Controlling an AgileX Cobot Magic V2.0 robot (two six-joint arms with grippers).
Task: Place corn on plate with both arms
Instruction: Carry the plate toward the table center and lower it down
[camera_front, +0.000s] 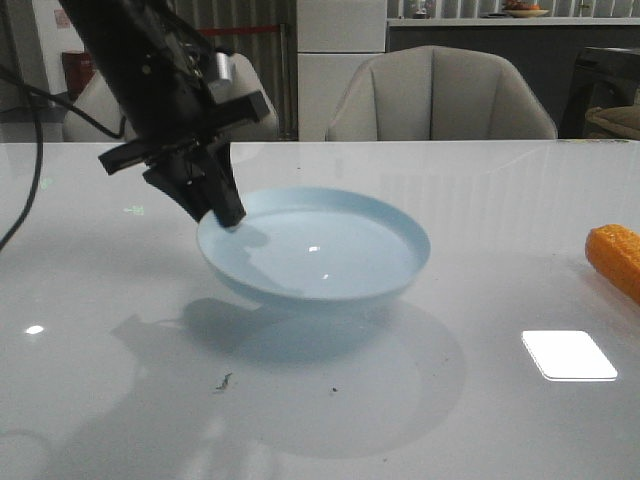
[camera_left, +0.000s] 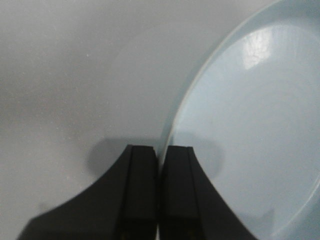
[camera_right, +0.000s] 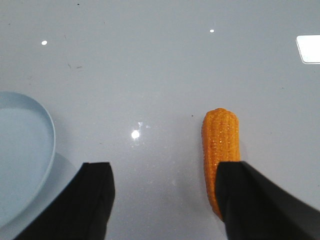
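Note:
The pale blue plate is near the table's middle, held tilted and raised a little, with a shadow under it. My left gripper is shut on its left rim. In the left wrist view the fingers pinch the rim of the plate. The orange corn lies on the table at the far right edge. In the right wrist view my right gripper is open and empty above the table. The corn lies partly under one finger, outside the gap. The plate's edge shows at the side.
A bright rectangular light reflection lies on the glossy grey table at front right. Small dark specks sit in front of the plate. Beige chairs stand behind the table's far edge.

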